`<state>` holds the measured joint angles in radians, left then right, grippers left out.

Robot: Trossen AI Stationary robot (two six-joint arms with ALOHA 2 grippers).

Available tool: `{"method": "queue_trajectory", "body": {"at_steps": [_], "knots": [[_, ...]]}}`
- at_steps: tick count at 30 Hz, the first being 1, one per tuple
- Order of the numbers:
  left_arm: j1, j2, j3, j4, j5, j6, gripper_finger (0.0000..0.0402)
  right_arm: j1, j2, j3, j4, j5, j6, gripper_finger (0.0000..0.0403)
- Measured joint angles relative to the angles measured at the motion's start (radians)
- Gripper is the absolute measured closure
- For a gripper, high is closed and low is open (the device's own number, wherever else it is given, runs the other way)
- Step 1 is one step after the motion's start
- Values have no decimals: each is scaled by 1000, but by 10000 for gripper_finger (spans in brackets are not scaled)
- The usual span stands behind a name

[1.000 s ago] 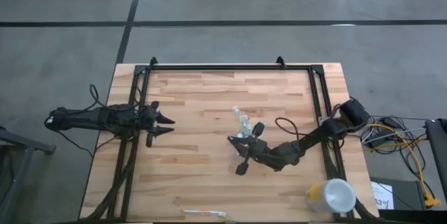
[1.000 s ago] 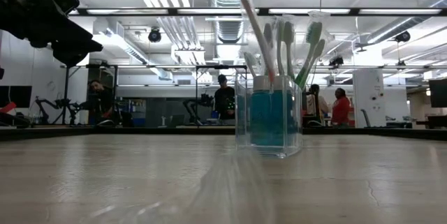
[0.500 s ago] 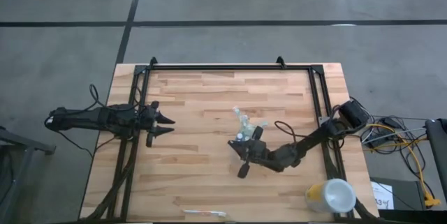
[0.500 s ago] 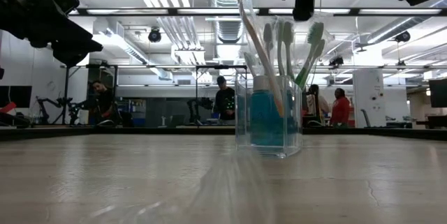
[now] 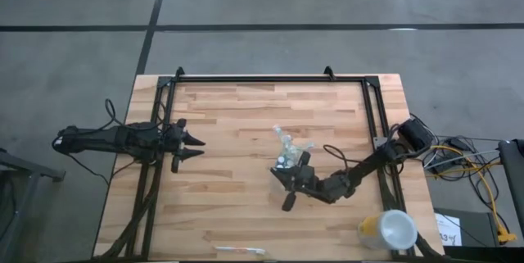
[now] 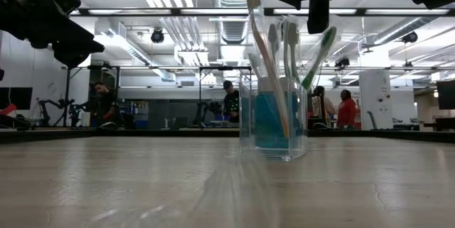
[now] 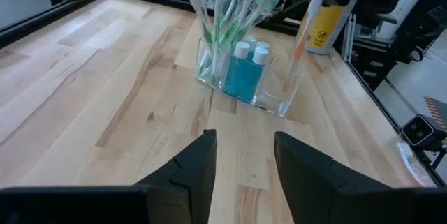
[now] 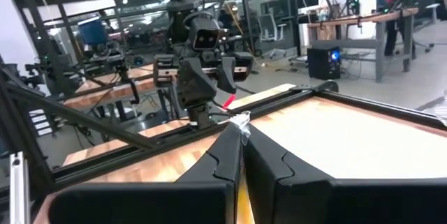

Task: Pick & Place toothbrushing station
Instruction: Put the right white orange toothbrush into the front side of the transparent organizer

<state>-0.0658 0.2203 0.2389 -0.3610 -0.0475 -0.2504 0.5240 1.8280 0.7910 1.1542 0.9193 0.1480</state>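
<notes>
A clear plastic holder (image 7: 241, 77) stands upright on its base on the table's middle (image 5: 286, 155). It holds several white-and-pale-green toothbrushes (image 7: 227, 8) and small tubes with white caps (image 7: 250, 49). My right gripper (image 5: 278, 179) hovers right above the holder. It is shut on one more toothbrush (image 6: 269, 64), a pale orange-and-white one, which slants down into the holder. My left gripper (image 5: 196, 142) is open and empty near the table's left edge. My right gripper pinches the toothbrush between its two shut fingers near its upper end (image 8: 242, 122), which sticks out at the fingertips. The fingers come from the table's right. The toothbrush (image 7: 299, 46) hangs slanted below them, its lower end inside the holder.
A yellow cup with a white top (image 5: 385, 230) stands at the table's near right corner. A loose toothbrush (image 5: 240, 250) lies at the near edge. A black frame (image 5: 270, 79) runs round the table. People stand in the room beyond.
My right gripper has come down over the holder and a little toward the near edge. The held toothbrush has sunk slanted from above the holder's rim deep into it.
</notes>
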Motion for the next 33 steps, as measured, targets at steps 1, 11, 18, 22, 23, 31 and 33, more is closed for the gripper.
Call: {"method": "queue_trajectory", "body": {"at_steps": [1,11,18,22,23,31,33], "knots": [[0,0,0,0,0,0,252,1,0,-2,0,0,6,390],[0,0,0,0,-1,0,252,9,-1,-13,-49,0,63,321],[0,0,0,0,-4,0,252,13,-1,-13,-50,-1,61,291],[0,0,0,0,-4,0,252,13,-6,-13,-44,0,26,286],[0,0,0,0,-4,0,252,13,-9,-13,-37,0,17,286],[0,0,0,0,-3,0,252,13,-15,-13,-13,0,10,282],[0,0,0,0,-3,0,252,13,-18,-13,-11,0,10,274]]}}
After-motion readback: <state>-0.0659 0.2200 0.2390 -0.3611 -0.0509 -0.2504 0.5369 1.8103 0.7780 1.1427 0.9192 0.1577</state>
